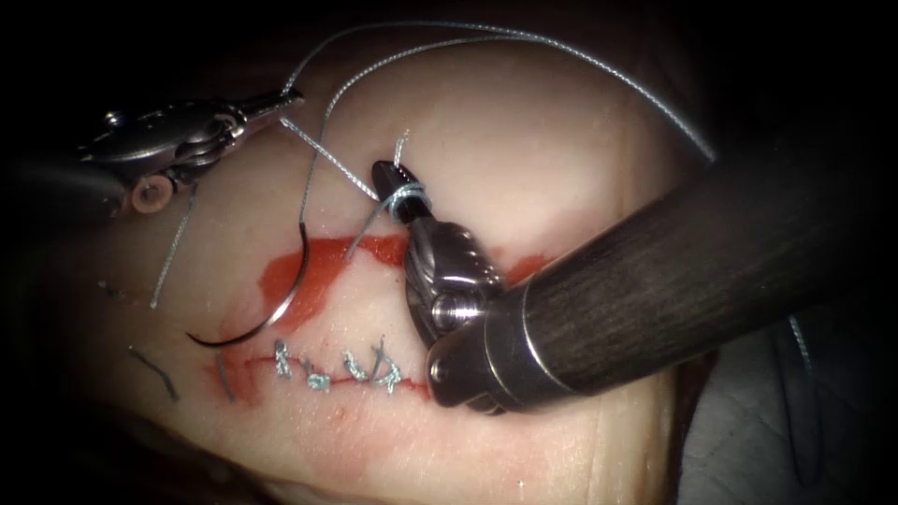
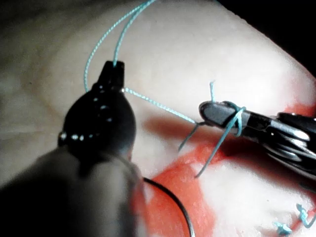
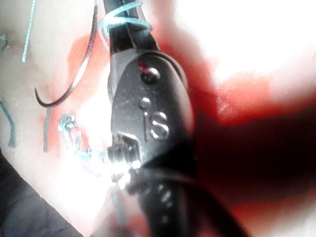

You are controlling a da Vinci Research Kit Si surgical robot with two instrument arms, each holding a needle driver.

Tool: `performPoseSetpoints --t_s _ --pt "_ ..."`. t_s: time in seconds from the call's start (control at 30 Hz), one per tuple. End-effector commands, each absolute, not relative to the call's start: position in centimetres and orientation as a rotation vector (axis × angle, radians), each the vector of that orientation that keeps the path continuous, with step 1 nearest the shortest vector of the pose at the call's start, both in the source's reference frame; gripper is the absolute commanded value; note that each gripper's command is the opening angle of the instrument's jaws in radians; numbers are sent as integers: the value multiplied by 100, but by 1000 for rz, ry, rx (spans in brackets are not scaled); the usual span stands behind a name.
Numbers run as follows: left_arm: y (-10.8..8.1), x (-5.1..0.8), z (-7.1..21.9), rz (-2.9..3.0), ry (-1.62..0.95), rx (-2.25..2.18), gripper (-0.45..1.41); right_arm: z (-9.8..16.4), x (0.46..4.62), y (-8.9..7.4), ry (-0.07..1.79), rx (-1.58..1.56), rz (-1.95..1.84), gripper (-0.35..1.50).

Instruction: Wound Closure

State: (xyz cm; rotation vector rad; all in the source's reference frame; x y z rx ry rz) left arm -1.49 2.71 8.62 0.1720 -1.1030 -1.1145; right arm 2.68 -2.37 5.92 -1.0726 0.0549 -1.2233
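Right tool [image 1: 397, 187], jaws closed on short thread end, thread [image 1: 327, 159] looped around them; left tool [image 1: 281, 99] clamped thread; needle [image 1: 281, 299] lay free on tissue [image 1: 524, 140]; even tension judged advisable.

tissue [image 1: 561, 140] | lying on it: needle [image 1: 281, 299], loose | cut thread ends [image 1: 173, 248] | red fluid [image 1: 318, 271]

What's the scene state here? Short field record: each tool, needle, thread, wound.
left tool: jaws shut on the thread
right tool: jaws shut, thread looped around them, short thread end at the tip
needle: free, held by neither tool, lying on the tissue over the red fluid, left of the right tool
cut: stitches across it
cut ends of thread: on the tissue at left
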Motion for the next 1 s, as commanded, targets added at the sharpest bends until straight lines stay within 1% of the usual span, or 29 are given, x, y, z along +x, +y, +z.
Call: performPoseSetpoints --t_s 0.03,0.17,0.57,1.0 --pt "279 -156 873 -1110 -1096 161 -45 596 275 -246 85 -1085 -1241 -35" --pt "307 -162 892 -1106 -1060 115 -45 593 276 -257 157 -1118 -1298 -35" --pt "341 -173 910 -1122 -1003 29 -45 581 281 -278 229 -1139 -1452 -35" --pt "374 -224 921 -1009 -981 -7 -45 577 295 -296 392 -1195 -1565 -35"
